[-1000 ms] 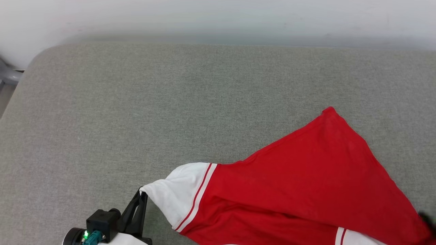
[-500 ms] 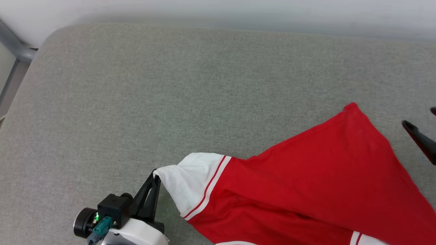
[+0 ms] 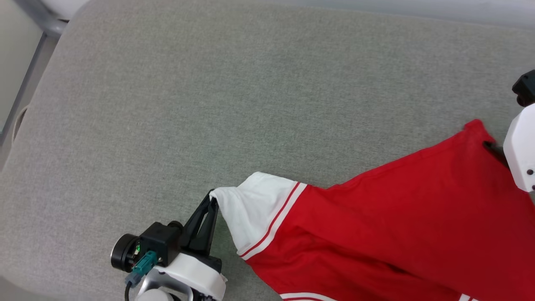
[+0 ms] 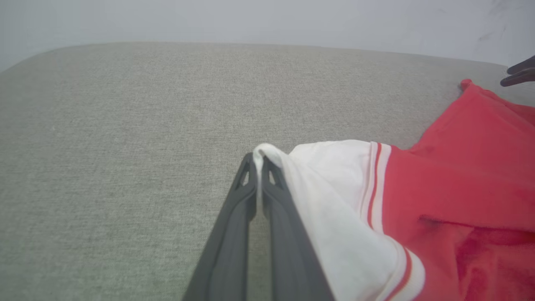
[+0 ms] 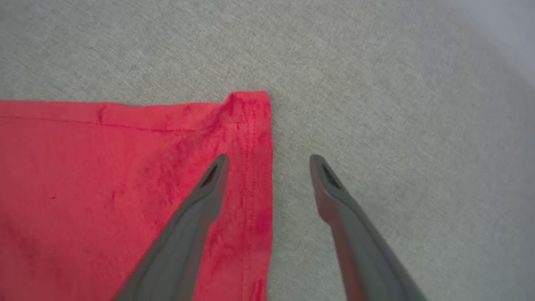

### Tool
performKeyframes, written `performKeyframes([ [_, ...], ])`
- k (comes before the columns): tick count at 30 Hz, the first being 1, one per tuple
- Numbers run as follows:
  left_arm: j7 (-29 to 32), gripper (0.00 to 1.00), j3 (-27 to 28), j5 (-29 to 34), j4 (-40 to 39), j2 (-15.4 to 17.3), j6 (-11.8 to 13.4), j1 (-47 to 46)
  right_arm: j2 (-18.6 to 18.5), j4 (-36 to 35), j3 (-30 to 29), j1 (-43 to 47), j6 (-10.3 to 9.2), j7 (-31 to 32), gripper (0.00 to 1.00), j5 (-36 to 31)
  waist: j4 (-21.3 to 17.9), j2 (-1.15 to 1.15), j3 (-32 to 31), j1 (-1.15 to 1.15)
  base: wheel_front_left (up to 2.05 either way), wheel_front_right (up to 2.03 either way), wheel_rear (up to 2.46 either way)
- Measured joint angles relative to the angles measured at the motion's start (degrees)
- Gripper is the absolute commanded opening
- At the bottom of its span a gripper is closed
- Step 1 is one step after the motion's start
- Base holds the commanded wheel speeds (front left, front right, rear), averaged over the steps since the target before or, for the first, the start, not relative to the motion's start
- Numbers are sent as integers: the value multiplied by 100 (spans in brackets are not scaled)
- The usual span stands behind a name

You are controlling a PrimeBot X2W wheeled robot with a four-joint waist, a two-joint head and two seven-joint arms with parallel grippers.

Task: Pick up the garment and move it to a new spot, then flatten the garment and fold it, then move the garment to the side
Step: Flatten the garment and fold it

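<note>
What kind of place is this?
Probably an indoor room: a wide grey cloth-covered surface, like a mattress or padded table, by a pale wall, with a red-and-white shirt on it.

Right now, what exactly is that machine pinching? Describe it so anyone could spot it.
On the grey fabric surface lies a red jersey T-shirt, toward the near right. Its left end is a white sleeve, tip pinched in the robot's left hand. Unlike the red cloth beside it, it is white with a thin red stripe.
</note>
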Motion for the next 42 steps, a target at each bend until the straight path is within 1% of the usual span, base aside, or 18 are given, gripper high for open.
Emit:
performKeyframes([
  [1, -16, 0, -13, 0, 20, -19, -4, -42, 24, 151, 77, -64, 0, -22, 100, 0, 36, 0, 43, 0, 0, 0, 0],
  [2, -51, 0, -38, -1, 86, -91, -33, -129, 111, 513, 305, -219, 0, -180, 100, 11, 143, 0, 168, 0, 0, 0, 0],
  [5, -90, 0, -62, -2, 164, -155, -68, -198, 124, 779, 650, -279, -1, -338, 100, -19, 240, 0, 260, 0, 0, 0, 0],
  [11, -129, 0, -15, -10, 285, -168, -99, -245, 35, 1145, 1058, -359, -14, -533, 100, 222, 308, 0, 295, -1, 0, 0, 0],
  [12, -136, 0, -1, -10, 296, -167, -99, -245, 18, 1163, 1117, -374, -20, -553, 45, 275, 296, 0, 288, -1, 0, 0, 0],
  [13, -142, 0, 22, -10, 304, -160, -99, -244, 1, 1187, 1179, -403, -19, -638, 0, 293, 277, 0, 279, -1, 0, 0, 0],
  [16, -144, 0, 55, -9, 339, -148, -100, -244, -3, 1234, 1363, -443, -9, -923, 0, 341, 207, 0, 226, -1, 0, 0, 0],
  [19, -149, 0, 98, -11, 376, -132, -107, -242, 59, 1262, 1372, -472, 3, -1384, 0, 504, 130, 0, 134, -1, 0, 0, 0],
  [26, -152, 0, 308, 12, 229, 42, -65, -153, 44, 1080, 1192, -517, 3, -2531, 0, 619, -34, 0, -225, -1, 0, 0, 0],
  [30, -153, 0, 454, 49, -12, 182, 3, -108, 29, 893, 995, -398, 2, -2986, 0, 702, -160, 0, -462, -1, 0, 0, 0],
  [35, -121, 0, 589, 146, -356, 437, 26, -325, 15, 527, 706, -194, 3, -3306, 0, 694, -369, 0, -701, -1, 0, 0, 0],
  [38, -14, 0, 660, 185, -584, 577, -7, -769, 64, 296, 450, -189, 2, -3410, 0, 626, -503, 0, -795, -1, 0, 0, 0],
  [42, 158, 0, 732, 220, -787, 721, -102, -1503, 235, 4, 36, -282, 2, -3501, 0, 457, -680, 0, -819, -1, 0, 0, 0],
])
